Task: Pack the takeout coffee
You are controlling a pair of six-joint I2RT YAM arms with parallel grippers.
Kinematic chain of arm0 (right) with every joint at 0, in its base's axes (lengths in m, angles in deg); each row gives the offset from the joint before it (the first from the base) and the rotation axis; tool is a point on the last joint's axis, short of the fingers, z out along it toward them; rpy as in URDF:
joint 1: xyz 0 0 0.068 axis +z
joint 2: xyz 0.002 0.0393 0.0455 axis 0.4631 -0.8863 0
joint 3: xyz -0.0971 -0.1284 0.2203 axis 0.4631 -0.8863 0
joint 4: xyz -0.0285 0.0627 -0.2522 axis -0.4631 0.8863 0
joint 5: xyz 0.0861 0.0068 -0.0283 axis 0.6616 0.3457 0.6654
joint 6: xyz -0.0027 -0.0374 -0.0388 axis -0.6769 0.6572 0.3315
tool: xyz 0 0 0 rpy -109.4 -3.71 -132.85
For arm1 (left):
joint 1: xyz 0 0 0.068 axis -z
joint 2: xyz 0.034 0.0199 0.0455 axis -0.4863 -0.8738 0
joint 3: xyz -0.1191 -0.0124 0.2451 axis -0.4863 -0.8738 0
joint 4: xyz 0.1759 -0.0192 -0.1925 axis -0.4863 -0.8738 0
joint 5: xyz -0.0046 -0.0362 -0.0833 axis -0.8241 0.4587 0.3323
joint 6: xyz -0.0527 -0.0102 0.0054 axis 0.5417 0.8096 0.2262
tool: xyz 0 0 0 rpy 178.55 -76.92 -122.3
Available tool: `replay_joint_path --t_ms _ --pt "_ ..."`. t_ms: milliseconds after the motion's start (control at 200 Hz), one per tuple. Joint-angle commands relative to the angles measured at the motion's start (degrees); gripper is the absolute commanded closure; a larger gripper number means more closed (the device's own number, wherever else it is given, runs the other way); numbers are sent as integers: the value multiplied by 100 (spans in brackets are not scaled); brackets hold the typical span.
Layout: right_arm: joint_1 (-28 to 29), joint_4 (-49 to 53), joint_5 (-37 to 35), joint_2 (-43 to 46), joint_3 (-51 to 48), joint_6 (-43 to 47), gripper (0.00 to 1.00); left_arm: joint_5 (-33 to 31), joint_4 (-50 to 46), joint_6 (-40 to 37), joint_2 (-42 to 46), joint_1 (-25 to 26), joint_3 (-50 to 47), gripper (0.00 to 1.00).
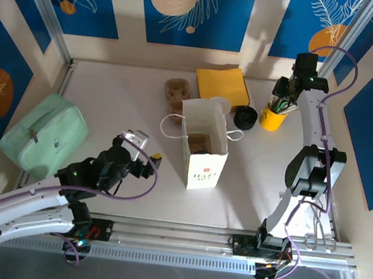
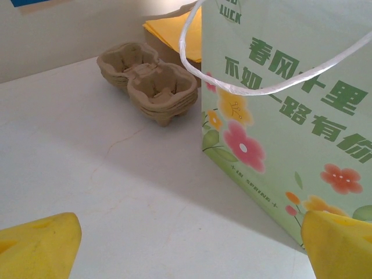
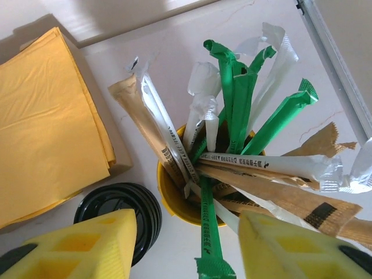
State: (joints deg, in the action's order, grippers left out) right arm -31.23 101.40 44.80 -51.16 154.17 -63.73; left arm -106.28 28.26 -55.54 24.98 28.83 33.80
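Note:
The takeout coffee looks to be the small white-rimmed cup (image 1: 220, 105) just behind the white paper bag (image 1: 202, 148), partly hidden by the bag's top edge. A black round lid stack (image 1: 245, 118) (image 3: 119, 212) sits to its right. My right gripper (image 1: 283, 103) (image 3: 189, 244) hangs over the yellow cup of straws and sticks (image 1: 272, 118) (image 3: 180, 197). Its jaws are open on either side of a green wrapped straw (image 3: 210, 232), without touching it. My left gripper (image 1: 148, 151) (image 2: 186, 256) is wide open and empty, well above the table just left of the bag (image 2: 290, 110).
A stack of brown cardboard cup carriers (image 1: 177, 91) (image 2: 148, 81) lies behind the bag on the left. Yellow napkins (image 1: 222, 84) (image 3: 46, 122) lie at the back. A mint-green pouch (image 1: 43, 134) rests at the far left. Something brown sits inside the bag.

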Motion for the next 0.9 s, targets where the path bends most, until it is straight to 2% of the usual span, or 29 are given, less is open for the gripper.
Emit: replay_joint_path --t_ms 0,70,275,345,470,530,650,740,895 --pt "-49 -161 126 -72 -95 77 53 -89 -5 -89 45 16 -18 3" --pt "-58 -137 119 -112 -62 68 58 -97 -38 -103 54 16 7 3" --pt "-49 -108 84 -152 -77 85 61 -134 -64 -101 90 16 -4 2" --pt "-49 -112 107 -148 -78 110 69 -138 -59 -87 89 14 -18 3" --pt "-36 -49 66 -150 -53 132 73 -132 -94 -69 103 16 -35 2" --pt "-32 -5 62 -133 -22 144 80 -140 -124 -61 119 16 -36 2" --pt "-32 66 68 -62 26 139 86 -149 -160 -40 181 16 -42 2" --pt "-6 85 43 25 49 184 94 -149 -165 -22 226 16 -60 2" --pt "64 199 -24 255 141 234 94 -149 -194 -2 253 16 -66 2"
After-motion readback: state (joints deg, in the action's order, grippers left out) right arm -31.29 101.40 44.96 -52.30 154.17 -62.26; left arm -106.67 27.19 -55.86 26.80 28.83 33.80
